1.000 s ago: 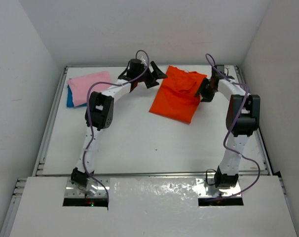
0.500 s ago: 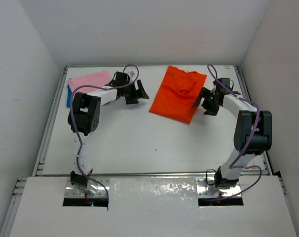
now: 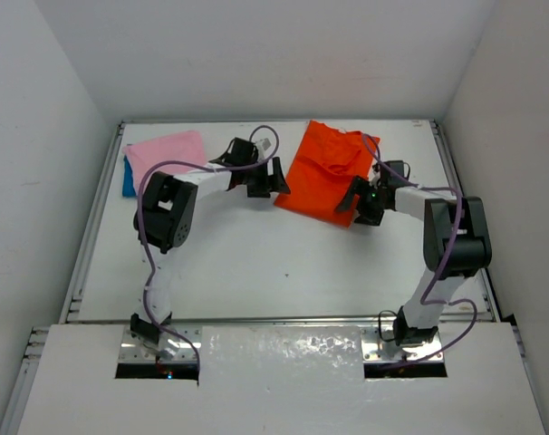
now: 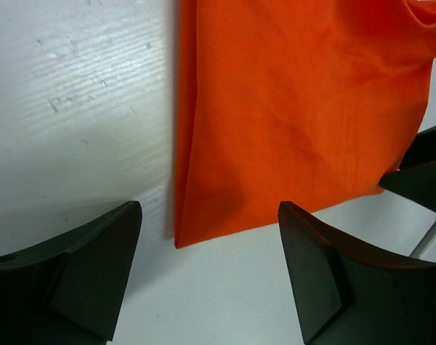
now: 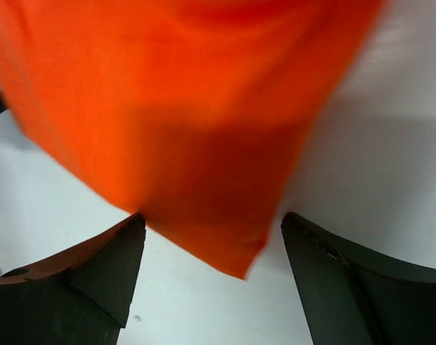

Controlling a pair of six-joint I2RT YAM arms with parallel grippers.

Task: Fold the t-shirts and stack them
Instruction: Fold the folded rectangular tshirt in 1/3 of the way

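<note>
The blue t-shirt (image 3: 128,184) is almost wholly hidden beneath the folded pink t-shirt (image 3: 166,154) at the far left of the worktop (image 3: 256,263); only a strip shows at the pile's left edge. The orange-red t-shirt (image 3: 324,168) lies folded and flat at far centre, well apart from that pile. In the overhead view the right hand (image 3: 358,199) covers its near right edge. Both wrist views cut the garment off, and the right one is blurred, so contact there cannot be judged. The left arm reaches far with its elbow bent out to the left, and its hand (image 3: 265,178) points right at the shirt's near left corner. The right arm bends inward to the near right corner. Both hands have their fingers spread wide, gripping nothing, and a corner of the shirt shows between each pair.
</note>
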